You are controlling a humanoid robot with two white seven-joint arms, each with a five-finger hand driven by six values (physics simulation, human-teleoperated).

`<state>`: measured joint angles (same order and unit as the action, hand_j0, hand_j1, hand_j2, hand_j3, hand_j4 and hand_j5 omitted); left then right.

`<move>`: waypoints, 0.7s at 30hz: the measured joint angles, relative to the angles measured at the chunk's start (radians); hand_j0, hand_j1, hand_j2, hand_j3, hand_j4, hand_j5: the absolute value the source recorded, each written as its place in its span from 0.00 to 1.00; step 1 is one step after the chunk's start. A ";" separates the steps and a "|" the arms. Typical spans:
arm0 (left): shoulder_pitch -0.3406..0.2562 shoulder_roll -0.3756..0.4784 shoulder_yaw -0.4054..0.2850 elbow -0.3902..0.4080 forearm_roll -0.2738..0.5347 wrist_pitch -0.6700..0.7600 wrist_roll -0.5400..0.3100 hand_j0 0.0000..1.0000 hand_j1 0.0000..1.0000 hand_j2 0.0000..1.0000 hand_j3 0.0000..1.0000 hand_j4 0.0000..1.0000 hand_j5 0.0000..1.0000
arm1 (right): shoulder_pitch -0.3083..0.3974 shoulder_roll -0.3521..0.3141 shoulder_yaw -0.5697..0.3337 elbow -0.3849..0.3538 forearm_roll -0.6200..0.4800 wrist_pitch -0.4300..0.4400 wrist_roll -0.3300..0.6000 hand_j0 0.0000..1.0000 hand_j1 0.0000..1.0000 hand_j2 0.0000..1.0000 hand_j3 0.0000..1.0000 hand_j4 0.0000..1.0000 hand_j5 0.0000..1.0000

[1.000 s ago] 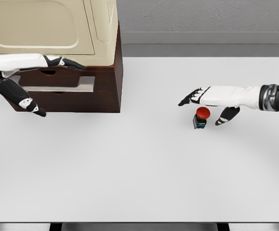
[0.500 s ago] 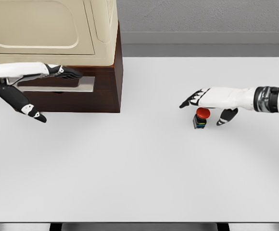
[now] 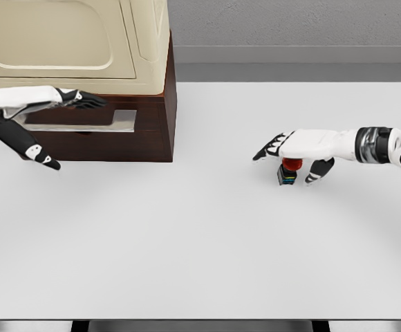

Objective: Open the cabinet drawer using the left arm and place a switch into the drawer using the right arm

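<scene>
The dark wooden cabinet stands at the far left under a cream housing. Its drawer shows a grey strip along the front. My left hand is at the drawer front. Its fingers reach along the drawer's upper edge and the thumb hangs spread below, so the hand is open. The switch, a small black block with a red button, stands on the white table at the right. My right hand hovers low over it, palm covering part of the button, with fingers and thumb spread on either side.
The cream housing sits on top of the cabinet and overhangs it. A grey wall runs behind the table's far edge.
My right hand has sunk onto the switch and now hides part of the red button. My left hand's fingers have drawn back to the left along the drawer front.
</scene>
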<state>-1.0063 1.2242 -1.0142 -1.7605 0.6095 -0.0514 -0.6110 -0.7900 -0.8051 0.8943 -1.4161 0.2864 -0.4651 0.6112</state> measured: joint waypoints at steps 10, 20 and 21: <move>0.035 -0.033 0.010 0.004 -0.010 0.005 0.000 1.00 1.00 1.00 1.00 1.00 1.00 | 0.003 0.007 0.002 0.020 0.002 -0.003 0.000 0.86 0.86 0.86 0.86 0.86 0.86; 0.052 -0.034 0.011 0.016 -0.013 0.012 0.000 1.00 1.00 1.00 1.00 1.00 1.00 | 0.005 0.011 0.014 0.025 0.002 -0.004 0.000 0.81 0.81 0.81 0.81 0.81 0.81; 0.052 -0.034 0.011 0.017 -0.013 0.012 0.000 1.00 1.00 1.00 1.00 1.00 1.00 | 0.005 0.011 0.015 0.026 0.002 -0.005 0.000 0.80 0.80 0.80 0.80 0.80 0.80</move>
<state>-0.9541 1.1906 -1.0029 -1.7433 0.5969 -0.0392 -0.6110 -0.7854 -0.7944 0.9091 -1.3904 0.2880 -0.4696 0.6112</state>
